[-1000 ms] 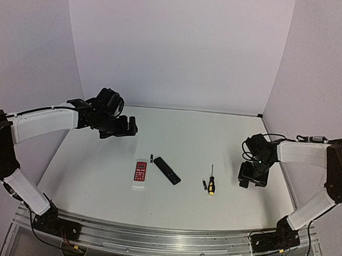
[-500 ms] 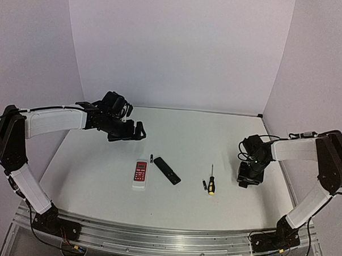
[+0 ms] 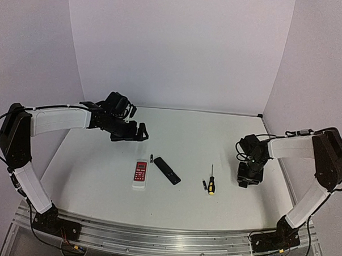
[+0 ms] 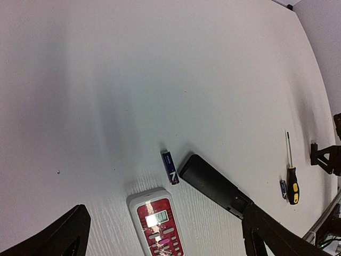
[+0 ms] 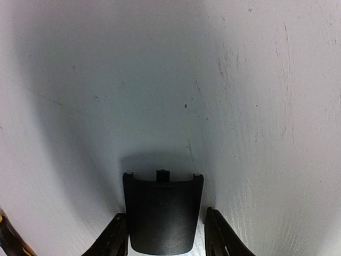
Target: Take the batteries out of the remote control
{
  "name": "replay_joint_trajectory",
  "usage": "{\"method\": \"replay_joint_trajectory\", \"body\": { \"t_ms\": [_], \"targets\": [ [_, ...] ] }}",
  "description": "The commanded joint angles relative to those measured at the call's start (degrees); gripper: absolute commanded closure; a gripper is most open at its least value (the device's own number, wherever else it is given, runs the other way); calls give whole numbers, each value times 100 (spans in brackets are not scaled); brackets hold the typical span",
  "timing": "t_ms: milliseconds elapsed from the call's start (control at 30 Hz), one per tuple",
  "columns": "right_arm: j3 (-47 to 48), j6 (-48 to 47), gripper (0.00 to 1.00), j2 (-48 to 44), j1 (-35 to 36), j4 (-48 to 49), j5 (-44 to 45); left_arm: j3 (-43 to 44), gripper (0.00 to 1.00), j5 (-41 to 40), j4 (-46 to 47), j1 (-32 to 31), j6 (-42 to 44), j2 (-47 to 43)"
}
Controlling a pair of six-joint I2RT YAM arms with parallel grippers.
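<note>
The slim black remote control (image 3: 167,170) lies at mid-table; in the left wrist view (image 4: 213,184) its battery bay end is open. One battery (image 3: 151,159) lies by its far end and shows blue in the left wrist view (image 4: 170,167). A second battery (image 3: 204,185) lies beside the screwdriver. My left gripper (image 3: 135,132) hovers wide open and empty behind the remotes, with its fingers at the bottom of its own view (image 4: 165,210). My right gripper (image 3: 249,178) points down at the table on the right. Its fingers (image 5: 164,213) flank a black battery cover (image 5: 162,213) lying flat, with a gap on one side.
A wider white remote with a red panel (image 3: 140,173) lies just left of the black one and shows in the left wrist view (image 4: 157,224). A yellow-and-black screwdriver (image 3: 211,183) lies between the black remote and my right gripper. Walls close in the table at the back and sides.
My left gripper has moved right and a little nearer, toward the remotes. My right gripper has shifted slightly left and stayed low over the cover. The things on the table have not moved.
</note>
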Motion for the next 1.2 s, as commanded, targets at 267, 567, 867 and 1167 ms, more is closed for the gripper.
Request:
{"method": "replay_joint_trajectory", "body": {
  "t_ms": [267, 567, 867, 1167],
  "targets": [
    [137, 182, 65, 520, 337, -605, 409, 186, 0, -183, 47, 28, 133, -89],
    [134, -157, 82, 39, 432, -605, 582, 324, 0, 103, 98, 29, 219, 144],
    [131, -894, 88, -1234, 488, -656, 203, 823, 0, 1280, 193, 29, 643, 755],
    [12, -1060, 88, -1908, 743, -660, -291, 1869, 0, 2527, 14, 18, 1094, 1963]
  ]
}}
